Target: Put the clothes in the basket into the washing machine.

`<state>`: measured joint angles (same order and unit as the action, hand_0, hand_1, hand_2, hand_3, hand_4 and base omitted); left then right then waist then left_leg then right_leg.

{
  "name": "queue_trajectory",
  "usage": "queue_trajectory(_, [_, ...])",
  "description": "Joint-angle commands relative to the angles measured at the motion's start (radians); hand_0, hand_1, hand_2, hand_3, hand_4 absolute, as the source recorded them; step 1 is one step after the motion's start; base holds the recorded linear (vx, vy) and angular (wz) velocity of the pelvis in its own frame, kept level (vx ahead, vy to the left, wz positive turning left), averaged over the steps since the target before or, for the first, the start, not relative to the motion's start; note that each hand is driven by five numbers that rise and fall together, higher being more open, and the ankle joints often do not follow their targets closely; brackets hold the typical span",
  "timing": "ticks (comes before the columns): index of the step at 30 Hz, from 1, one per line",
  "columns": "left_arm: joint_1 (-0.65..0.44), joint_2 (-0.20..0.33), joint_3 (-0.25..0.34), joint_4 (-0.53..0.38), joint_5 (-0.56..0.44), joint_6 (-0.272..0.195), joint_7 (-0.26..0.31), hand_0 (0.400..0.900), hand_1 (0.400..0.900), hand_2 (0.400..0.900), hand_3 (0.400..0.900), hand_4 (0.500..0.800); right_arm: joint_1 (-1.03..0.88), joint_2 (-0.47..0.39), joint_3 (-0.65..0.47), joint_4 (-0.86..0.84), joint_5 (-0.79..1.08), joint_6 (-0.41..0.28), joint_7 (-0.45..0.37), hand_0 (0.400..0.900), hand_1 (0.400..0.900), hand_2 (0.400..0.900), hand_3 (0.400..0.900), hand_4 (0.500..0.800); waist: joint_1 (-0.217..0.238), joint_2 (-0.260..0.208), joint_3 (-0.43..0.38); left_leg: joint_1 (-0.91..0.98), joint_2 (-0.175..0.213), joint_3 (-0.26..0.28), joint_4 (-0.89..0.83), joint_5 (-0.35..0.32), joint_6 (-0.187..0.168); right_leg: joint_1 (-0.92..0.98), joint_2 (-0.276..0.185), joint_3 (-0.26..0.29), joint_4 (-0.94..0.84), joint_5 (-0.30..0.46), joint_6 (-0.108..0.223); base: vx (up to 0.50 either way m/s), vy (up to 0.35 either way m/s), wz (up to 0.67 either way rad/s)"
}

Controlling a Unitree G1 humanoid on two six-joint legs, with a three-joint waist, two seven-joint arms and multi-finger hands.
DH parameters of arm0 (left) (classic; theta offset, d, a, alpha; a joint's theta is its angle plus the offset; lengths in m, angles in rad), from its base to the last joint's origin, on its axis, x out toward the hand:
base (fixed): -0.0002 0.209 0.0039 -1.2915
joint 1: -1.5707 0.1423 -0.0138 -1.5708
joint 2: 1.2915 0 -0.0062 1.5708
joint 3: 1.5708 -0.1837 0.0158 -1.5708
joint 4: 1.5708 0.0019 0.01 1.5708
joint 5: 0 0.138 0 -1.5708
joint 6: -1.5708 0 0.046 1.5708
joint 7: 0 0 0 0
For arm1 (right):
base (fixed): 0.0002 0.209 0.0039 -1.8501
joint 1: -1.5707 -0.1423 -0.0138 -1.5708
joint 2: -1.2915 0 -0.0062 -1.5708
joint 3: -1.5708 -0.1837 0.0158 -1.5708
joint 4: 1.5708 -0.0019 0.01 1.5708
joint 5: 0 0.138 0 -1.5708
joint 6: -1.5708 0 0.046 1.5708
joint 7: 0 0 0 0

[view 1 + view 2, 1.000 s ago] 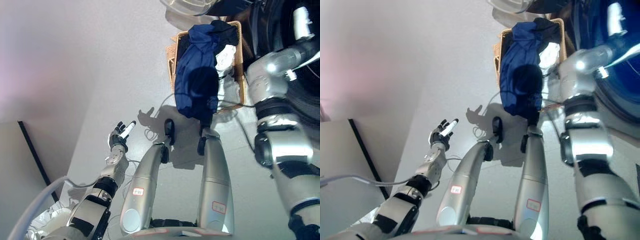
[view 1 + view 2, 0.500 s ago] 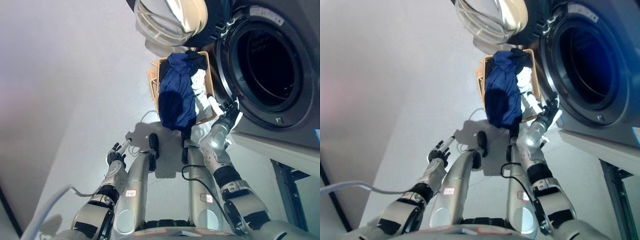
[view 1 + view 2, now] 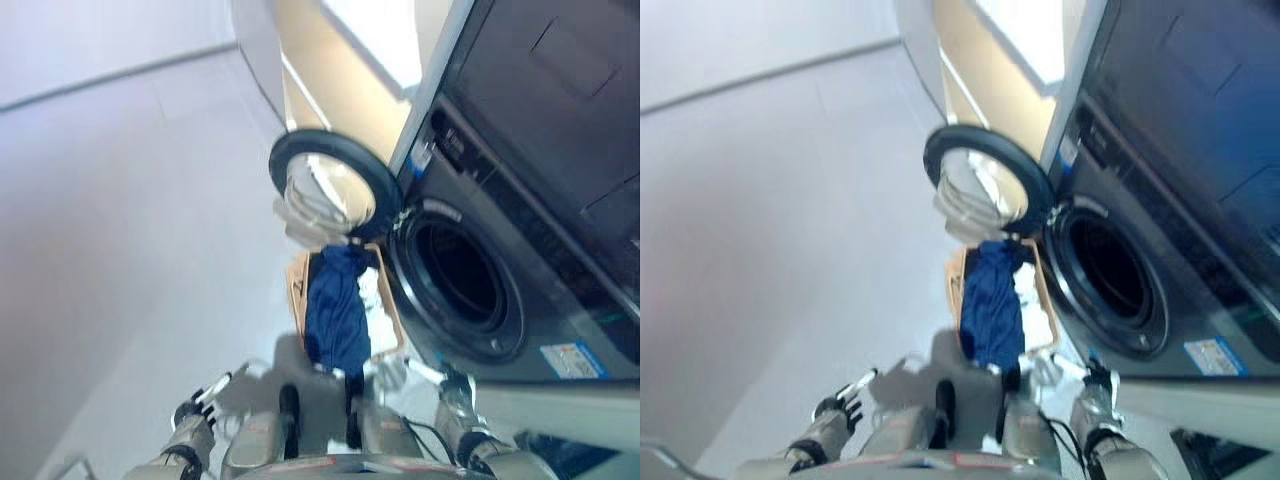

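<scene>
Low down, the wicker basket (image 3: 298,292) sits on the floor (image 3: 140,250) just before the dark washing machine (image 3: 520,250), whose round door (image 3: 325,185) stands open; a blue garment (image 3: 337,310) drapes over the basket's rim; the left hand (image 3: 840,408) hovers with fingers spread; the right hand (image 3: 1095,385) is open and empty.

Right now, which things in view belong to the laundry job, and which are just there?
Job things:
wicker basket
blue garment draped over it
white clothes in it
washing machine, door open
left hand and right hand, both empty

Just there:
floor
beige wall panel
</scene>
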<state>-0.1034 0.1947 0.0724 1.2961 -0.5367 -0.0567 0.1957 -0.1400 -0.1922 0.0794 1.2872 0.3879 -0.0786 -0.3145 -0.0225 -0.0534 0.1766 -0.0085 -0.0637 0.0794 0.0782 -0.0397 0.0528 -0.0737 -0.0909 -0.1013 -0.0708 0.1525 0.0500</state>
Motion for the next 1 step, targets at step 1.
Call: queue_trajectory(1, [-0.002,0.025,-0.005,0.072,0.095,0.007,-0.028,0.900,0.900,0.900,0.900,0.800,-0.016,-0.072,-0.009,0.054,-0.145,0.037,0.027,0.900,0.900,0.900,0.900,0.800,0.021,0.044,-0.044,0.085,0.024,-0.051,-0.165,0.013,-0.077,0.078,0.037,-0.014,0.024,-0.113,0.060,0.00,0.000,0.00])
